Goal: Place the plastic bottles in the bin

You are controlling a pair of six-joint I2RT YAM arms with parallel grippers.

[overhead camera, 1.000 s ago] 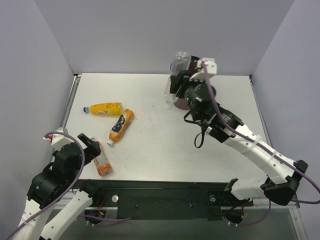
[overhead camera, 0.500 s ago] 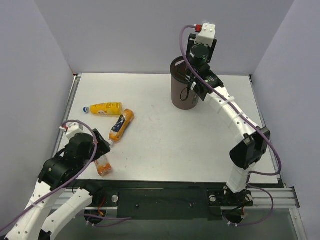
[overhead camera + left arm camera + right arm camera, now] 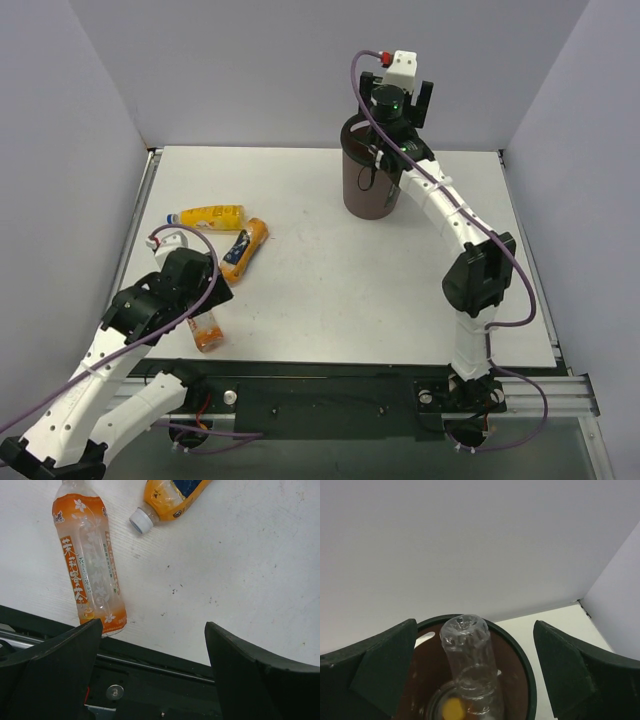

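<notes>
The dark brown bin (image 3: 362, 185) stands at the back of the table. My right gripper (image 3: 386, 140) hangs open just above it. In the right wrist view a clear plastic bottle (image 3: 470, 660) sits base-up inside the bin (image 3: 522, 652), below the open right gripper (image 3: 475, 624) and free of its fingers. A yellow bottle with a blue cap (image 3: 210, 216) and an orange bottle (image 3: 243, 250) lie at the left. A third orange-labelled bottle (image 3: 206, 331) (image 3: 90, 565) lies by the front edge. My left gripper (image 3: 152, 625) hovers open and empty over it, near the table's front edge.
A black rail (image 3: 165, 675) runs along the table's front edge under the left gripper. The white-capped end of the orange bottle (image 3: 167, 495) shows at the top of the left wrist view. Grey walls enclose the table on three sides.
My right gripper has opened over the bin and the clear bottle has dropped in. The left arm has moved forward and right, over the front orange bottle.
</notes>
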